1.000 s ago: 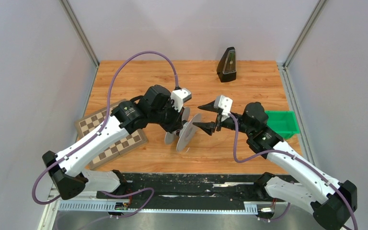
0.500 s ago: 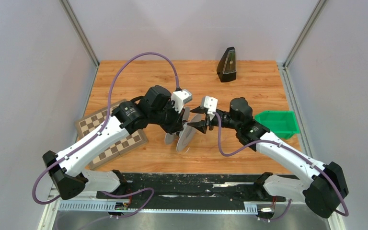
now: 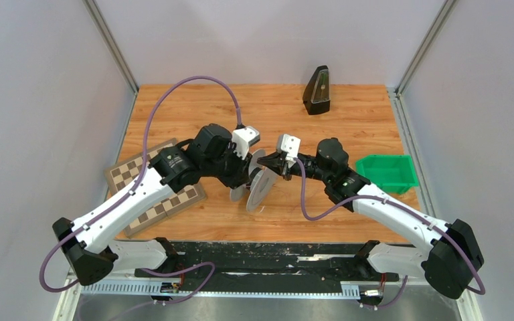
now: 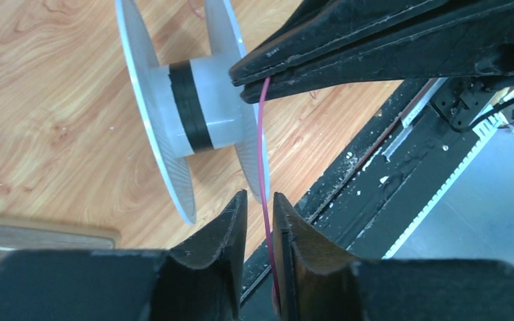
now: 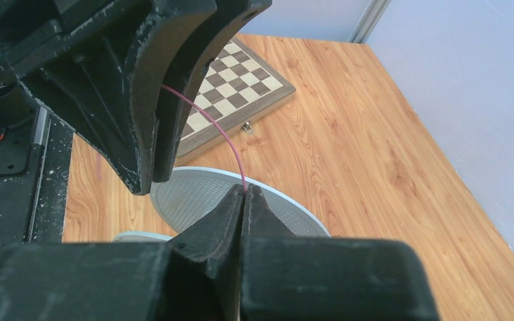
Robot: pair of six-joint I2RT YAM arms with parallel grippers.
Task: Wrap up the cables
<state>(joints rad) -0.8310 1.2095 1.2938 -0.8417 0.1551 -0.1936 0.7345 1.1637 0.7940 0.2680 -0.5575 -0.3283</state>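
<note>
The right gripper point(image 5: 243, 192) pinches the red wire point(image 4: 261, 140) in closed jaws beside the spool point(image 4: 191, 110). The left gripper point(image 4: 260, 200), jaws narrow, has the same wire loose between them.

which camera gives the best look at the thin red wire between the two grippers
Left wrist: the thin red wire shows in full, from the right gripper down into the left gripper. Right wrist shows a shorter stretch; top external cannot resolve it.
</note>
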